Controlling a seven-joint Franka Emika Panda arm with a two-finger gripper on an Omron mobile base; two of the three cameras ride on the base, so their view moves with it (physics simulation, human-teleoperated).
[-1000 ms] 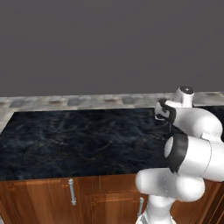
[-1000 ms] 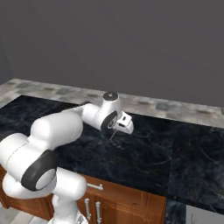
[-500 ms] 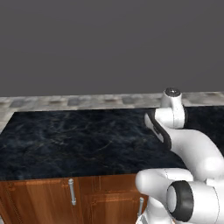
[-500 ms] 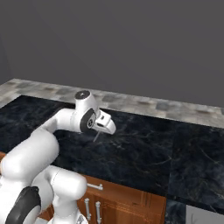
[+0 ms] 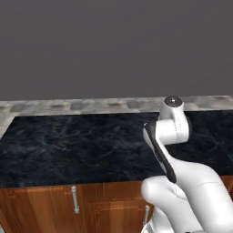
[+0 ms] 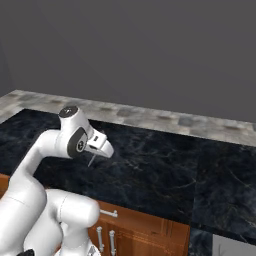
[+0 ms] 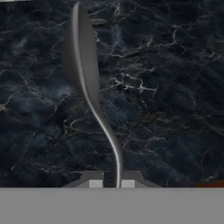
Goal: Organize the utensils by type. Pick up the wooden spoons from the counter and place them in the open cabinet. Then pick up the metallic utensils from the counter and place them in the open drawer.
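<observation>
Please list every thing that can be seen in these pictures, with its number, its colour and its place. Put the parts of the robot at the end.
metal spoon: one, grey, held by its handle between the fingertips, bowl away from the hand, above the counter.
counter: one, black marble with pale veins, across the scene.
tiled floor: one, grey-beige, beyond the back edge of the counter.
wall: one, plain dark grey, behind the counter.
cabinet fronts: several, brown wood with metal handles, under the counter.
arm: one, white with dark joints, over the counter.
gripper: one, shut on the spoon's handle.
</observation>
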